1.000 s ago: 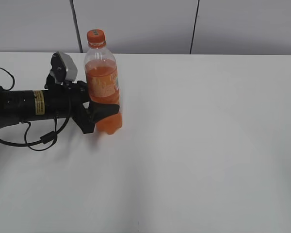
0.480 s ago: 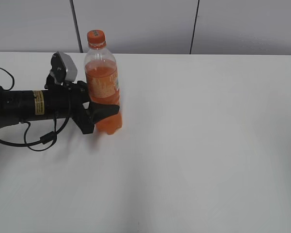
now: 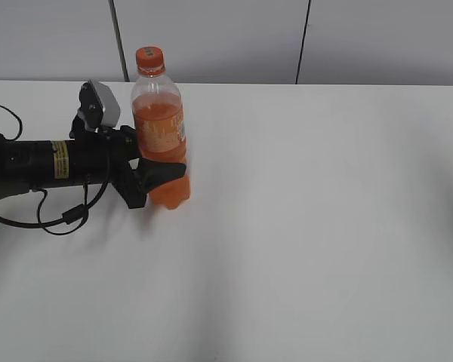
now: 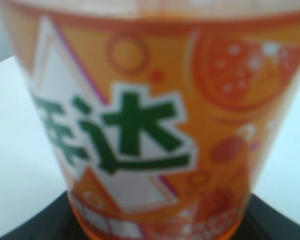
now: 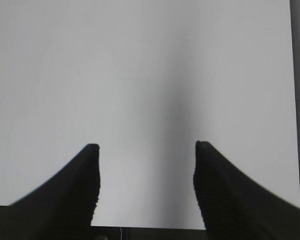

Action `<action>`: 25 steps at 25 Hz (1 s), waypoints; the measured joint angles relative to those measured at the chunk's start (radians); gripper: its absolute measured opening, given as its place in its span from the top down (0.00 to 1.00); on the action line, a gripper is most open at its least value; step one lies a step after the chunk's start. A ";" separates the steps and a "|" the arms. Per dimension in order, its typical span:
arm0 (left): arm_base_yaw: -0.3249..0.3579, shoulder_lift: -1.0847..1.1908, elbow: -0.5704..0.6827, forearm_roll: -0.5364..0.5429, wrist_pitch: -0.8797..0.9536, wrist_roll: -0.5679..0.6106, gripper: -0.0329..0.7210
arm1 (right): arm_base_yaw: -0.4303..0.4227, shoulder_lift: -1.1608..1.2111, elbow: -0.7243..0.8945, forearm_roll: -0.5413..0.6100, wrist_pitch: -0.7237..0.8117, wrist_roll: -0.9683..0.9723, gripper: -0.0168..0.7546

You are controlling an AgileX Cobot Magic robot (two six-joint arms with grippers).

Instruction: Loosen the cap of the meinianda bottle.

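The meinianda bottle stands upright at the back left of the white table, with orange drink and an orange-and-white label. Its orange cap sits on top. My left gripper reaches in from the left and is shut on the bottle's lower body. In the left wrist view the label fills the frame, blurred, with the black jaws at the bottom corners. My right gripper is open and empty over bare white table; it is out of the exterior view.
The white table stretches to the right and front of the bottle. A grey panelled wall runs behind the table's far edge. A black cable loops under the left arm.
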 joint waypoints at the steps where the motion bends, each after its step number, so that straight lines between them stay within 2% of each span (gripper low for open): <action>1: 0.000 0.000 0.000 0.000 0.000 0.000 0.43 | 0.000 0.040 -0.032 -0.001 0.009 0.004 0.40; 11: 0.000 0.000 0.000 0.011 -0.005 0.000 0.43 | 0.000 0.362 -0.330 -0.007 0.071 0.016 0.40; 17: 0.000 0.000 0.000 0.016 -0.007 0.000 0.43 | 0.000 0.476 -0.425 -0.007 0.073 0.024 0.40; 22: 0.000 0.000 0.000 0.018 -0.009 0.000 0.43 | 0.001 0.532 -0.474 0.051 0.075 0.031 0.40; 25: 0.000 0.000 0.000 0.019 -0.008 0.000 0.43 | 0.034 0.551 -0.506 0.065 0.075 0.036 0.40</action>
